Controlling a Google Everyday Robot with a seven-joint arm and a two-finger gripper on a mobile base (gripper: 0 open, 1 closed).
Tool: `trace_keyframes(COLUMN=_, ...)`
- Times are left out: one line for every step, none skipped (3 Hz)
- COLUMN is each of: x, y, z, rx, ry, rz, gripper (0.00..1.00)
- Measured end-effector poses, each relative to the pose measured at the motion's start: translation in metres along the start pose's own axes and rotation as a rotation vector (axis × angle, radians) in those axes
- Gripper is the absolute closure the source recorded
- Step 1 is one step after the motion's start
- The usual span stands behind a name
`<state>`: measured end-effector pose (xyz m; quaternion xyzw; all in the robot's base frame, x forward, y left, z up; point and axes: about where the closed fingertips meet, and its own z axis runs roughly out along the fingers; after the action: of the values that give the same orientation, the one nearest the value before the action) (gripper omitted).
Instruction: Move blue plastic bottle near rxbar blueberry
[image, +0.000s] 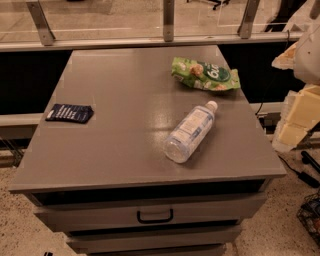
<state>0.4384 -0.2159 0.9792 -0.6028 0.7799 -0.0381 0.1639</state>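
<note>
The blue plastic bottle (191, 131) lies on its side on the grey table top (125, 100), right of the middle, with its white cap pointing to the far right. The rxbar blueberry (69, 113) lies flat near the table's left edge, well apart from the bottle. My gripper (299, 117) shows as pale blocks at the right edge of the view, off the table's right side and away from the bottle. It holds nothing that I can see.
A green snack bag (205, 74) lies at the far right of the table, just beyond the bottle's cap. The table has drawers at the front (155, 215). A railing (168, 30) runs behind it. Cables lie on the floor at the right.
</note>
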Motion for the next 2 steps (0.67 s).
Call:
trace_keyframes(x=0.0, y=0.0, z=0.0, rx=0.0, ry=0.0, rz=0.0, gripper=0.0)
trace_keyframes(x=-0.0074, y=0.0006, z=0.0065, rx=-0.004, ry=0.01, rz=-0.1, gripper=0.0)
